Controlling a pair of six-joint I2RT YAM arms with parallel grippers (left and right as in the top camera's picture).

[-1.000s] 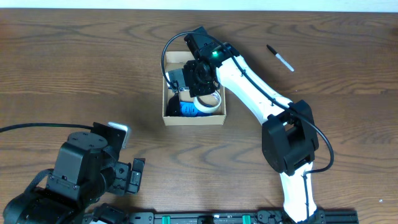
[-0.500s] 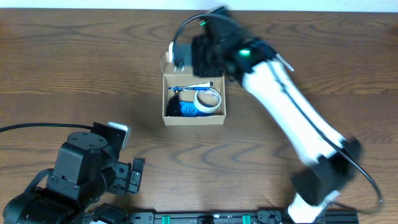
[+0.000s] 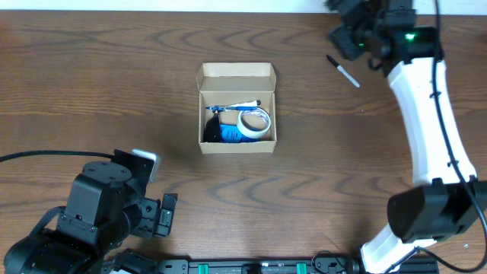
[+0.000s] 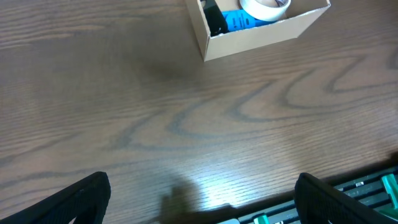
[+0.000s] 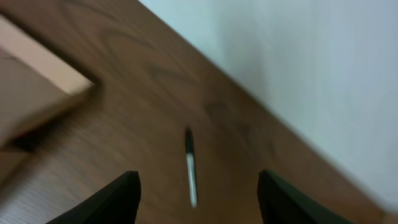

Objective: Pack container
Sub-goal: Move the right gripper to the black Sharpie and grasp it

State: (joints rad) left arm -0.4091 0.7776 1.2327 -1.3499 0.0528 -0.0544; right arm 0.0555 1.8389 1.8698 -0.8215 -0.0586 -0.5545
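The tan cardboard container (image 3: 237, 143) sits open at the table's middle, its flap lid (image 3: 236, 73) folded back. Inside lie a blue pen (image 3: 242, 104), a roll of white tape (image 3: 253, 123), a blue item and a black item. It also shows at the top of the left wrist view (image 4: 261, 37). A black-and-white pen (image 3: 344, 71) lies on the table at the upper right, also in the right wrist view (image 5: 190, 167). My right gripper (image 3: 348, 36) is open and empty, hovering high above the table. My left gripper (image 4: 199, 199) is open and empty near the front edge.
The table's far edge and a white wall (image 5: 298, 62) lie just beyond the pen. A black rail with green clips (image 3: 266, 266) runs along the front edge. The left arm's base (image 3: 99, 209) fills the lower left.
My right arm has swung from over the container to the upper right, above the loose pen. A blue pen now lies in the container. The left arm has not moved.
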